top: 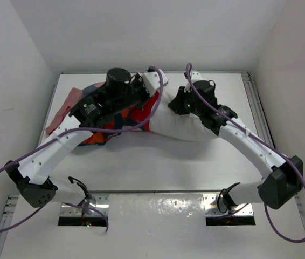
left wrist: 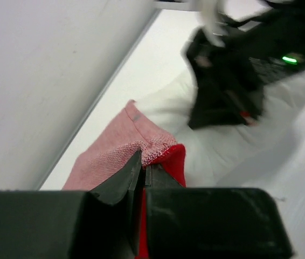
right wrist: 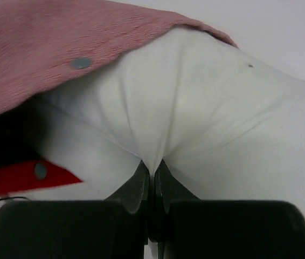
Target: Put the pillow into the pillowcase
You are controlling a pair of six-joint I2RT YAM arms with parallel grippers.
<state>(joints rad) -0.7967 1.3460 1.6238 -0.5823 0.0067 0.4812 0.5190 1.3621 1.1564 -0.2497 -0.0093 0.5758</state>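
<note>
We judge the pillow (top: pixel 187 128) to be light, puffy and yielding. It lies on the tabletop (top: pixel 168 162) toward 12 o'clock from the bases, its 9 o'clock end under the mouth of the pillowcase (top: pixel 66 108). The right pincer (right wrist: pixel 152 168) is clamped on a pinch of the white cover, creases fanning from its tips. Such a hold may only stretch cloth, so a corner would likely serve better. The pillowcase is thin, limp fabric spreading toward 10 o'clock. The left pincer (left wrist: pixel 143 164) nips its hem, a sensible place for holding the mouth open.
</note>
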